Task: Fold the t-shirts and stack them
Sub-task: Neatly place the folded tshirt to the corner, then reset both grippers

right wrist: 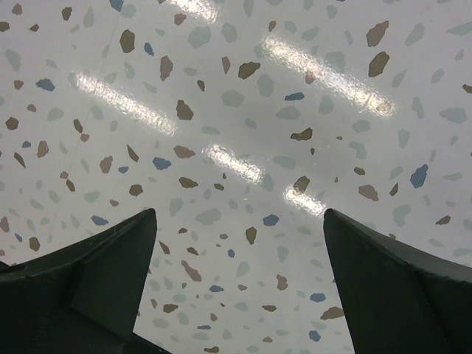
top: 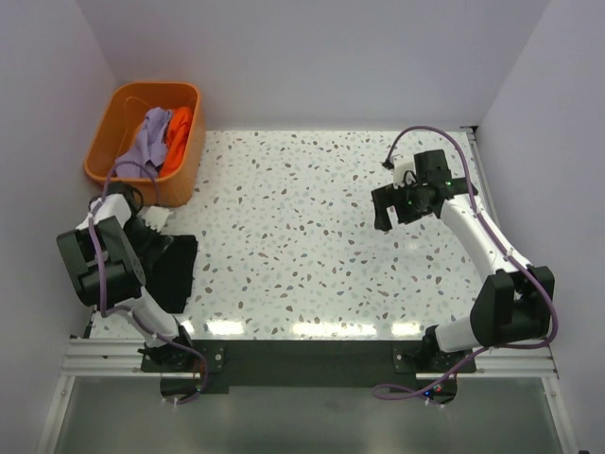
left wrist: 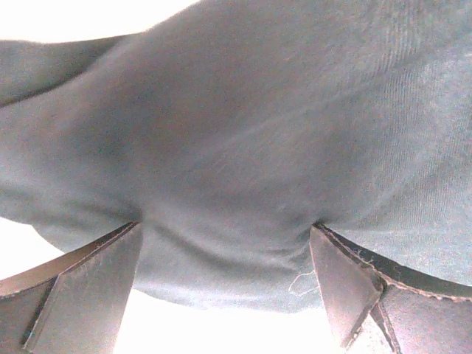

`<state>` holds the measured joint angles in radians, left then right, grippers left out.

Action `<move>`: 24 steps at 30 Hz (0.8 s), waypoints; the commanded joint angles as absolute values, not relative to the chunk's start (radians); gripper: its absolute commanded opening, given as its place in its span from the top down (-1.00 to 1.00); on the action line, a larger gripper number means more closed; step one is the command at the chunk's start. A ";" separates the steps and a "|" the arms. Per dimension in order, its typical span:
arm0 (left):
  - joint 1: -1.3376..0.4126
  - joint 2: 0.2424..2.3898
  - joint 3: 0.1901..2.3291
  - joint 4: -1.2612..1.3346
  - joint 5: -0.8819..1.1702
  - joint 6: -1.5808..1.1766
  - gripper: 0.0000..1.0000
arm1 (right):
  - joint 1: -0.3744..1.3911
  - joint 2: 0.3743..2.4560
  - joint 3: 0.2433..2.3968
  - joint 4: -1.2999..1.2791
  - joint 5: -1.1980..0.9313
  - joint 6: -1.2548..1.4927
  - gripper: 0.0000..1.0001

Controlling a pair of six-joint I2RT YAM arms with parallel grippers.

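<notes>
A black t-shirt (top: 175, 272) lies folded at the table's left edge, partly under my left arm. My left gripper (top: 151, 236) is down on it. In the left wrist view the black cloth (left wrist: 243, 133) fills most of the frame, and my left gripper (left wrist: 225, 226) has its jaws spread wide with the tips pressed against the cloth. A lavender t-shirt (top: 149, 137) and a bright orange t-shirt (top: 178, 132) lie crumpled in the tub. My right gripper (top: 386, 213) is open and empty above bare table at the right, as the right wrist view (right wrist: 238, 212) shows.
A rigid orange plastic tub (top: 113, 161) stands at the back left corner, close behind my left arm. The speckled terrazzo table (top: 302, 236) spans the middle. Walls enclose the left, back and right sides.
</notes>
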<state>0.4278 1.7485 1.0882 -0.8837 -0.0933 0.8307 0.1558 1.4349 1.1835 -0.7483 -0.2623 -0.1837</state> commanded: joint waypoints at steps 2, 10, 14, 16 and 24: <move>0.448 1.585 1.224 -0.899 -0.006 0.740 -1.00 | 0.150 1.402 1.213 -0.739 -0.299 -0.178 -0.97; 0.326 1.422 1.449 -1.046 0.100 0.632 -1.00 | 0.150 1.365 1.210 -0.736 -0.305 -0.175 -0.97; 0.141 1.422 1.572 -1.022 0.118 0.493 -1.00 | 0.150 1.347 1.200 -0.733 -0.305 -0.172 -0.97; 0.042 1.451 1.618 -0.981 0.150 0.404 -1.00 | 0.152 1.336 1.187 -0.726 -0.302 -0.170 -0.97; -0.260 1.535 1.439 -0.669 0.140 0.187 -1.00 | 0.150 1.284 1.115 -0.689 -0.250 -0.158 -0.97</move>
<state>-0.1848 1.5059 1.5242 -0.8051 0.1364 0.3161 0.1558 1.3201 1.1450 -0.7265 -0.2768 -0.1726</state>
